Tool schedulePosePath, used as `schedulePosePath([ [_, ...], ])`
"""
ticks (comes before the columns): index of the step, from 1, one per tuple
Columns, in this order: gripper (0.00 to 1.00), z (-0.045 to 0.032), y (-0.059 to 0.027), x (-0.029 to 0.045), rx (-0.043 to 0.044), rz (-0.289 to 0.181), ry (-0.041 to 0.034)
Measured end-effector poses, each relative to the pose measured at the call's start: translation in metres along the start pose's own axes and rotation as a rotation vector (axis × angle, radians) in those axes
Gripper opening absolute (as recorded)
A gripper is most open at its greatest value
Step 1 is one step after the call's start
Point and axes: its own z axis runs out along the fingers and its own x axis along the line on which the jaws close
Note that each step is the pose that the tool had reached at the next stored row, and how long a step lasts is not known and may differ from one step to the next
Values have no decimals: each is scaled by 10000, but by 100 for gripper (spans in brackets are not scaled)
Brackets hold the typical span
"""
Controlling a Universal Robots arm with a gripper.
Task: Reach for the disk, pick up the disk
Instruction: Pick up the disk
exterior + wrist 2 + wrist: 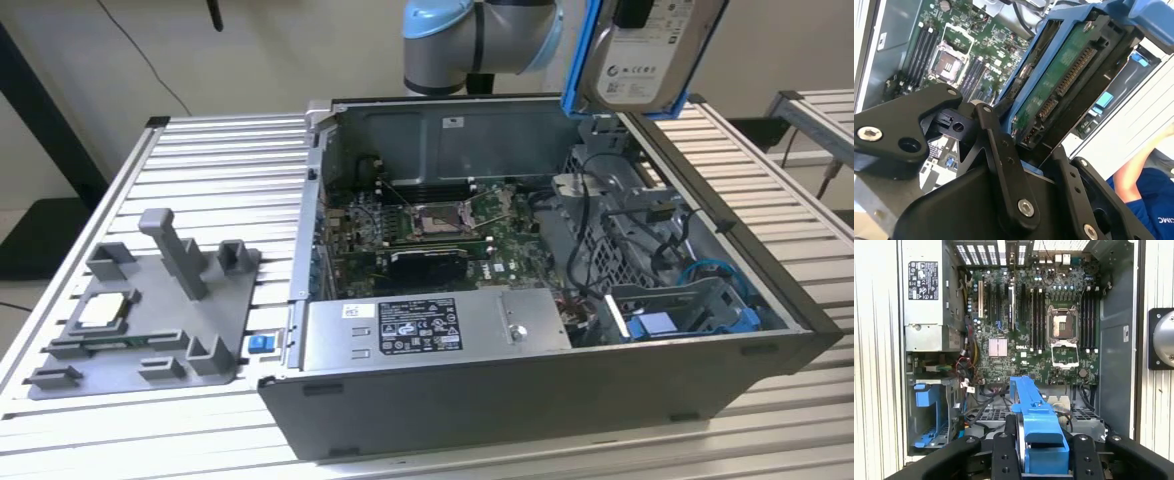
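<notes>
The disk hangs tilted above the back right corner of the open computer case, its white label facing the exterior view and its blue carrier frame along the edge. In the second wrist view the disk shows its green circuit board and connectors, clamped between the black fingers of my gripper. In the first wrist view the blue carrier stands edge-on in my gripper, which is shut on it. The disk is clear of the case and held well above it.
Inside the case lie the motherboard, a power supply and a blue bracket in the drive bay. A grey fixture holding a small silver chip stands at the exterior view's left. A person's arm and blue sleeve are beside the table.
</notes>
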Motion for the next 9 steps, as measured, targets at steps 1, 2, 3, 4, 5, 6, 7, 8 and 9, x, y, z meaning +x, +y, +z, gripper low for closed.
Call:
schedulePosePath([
  [1, 0, 1, 3, 17, 0, 0, -1],
  [2, 0, 1, 6, 34, 0, 0, 0],
  [3, 0, 2, 7, 52, 0, 0, 0],
  [4, 0, 2, 8, 72, 0, 0, 0],
  [5, 0, 3, 10, 93, 0, -1, -2],
  [6, 0, 4, 11, 115, 0, -1, -3],
  [7, 0, 4, 11, 138, 0, 0, -4],
  [8, 0, 5, 10, 163, 0, 0, -7],
  [9, 0, 5, 10, 186, 1, 0, -8],
])
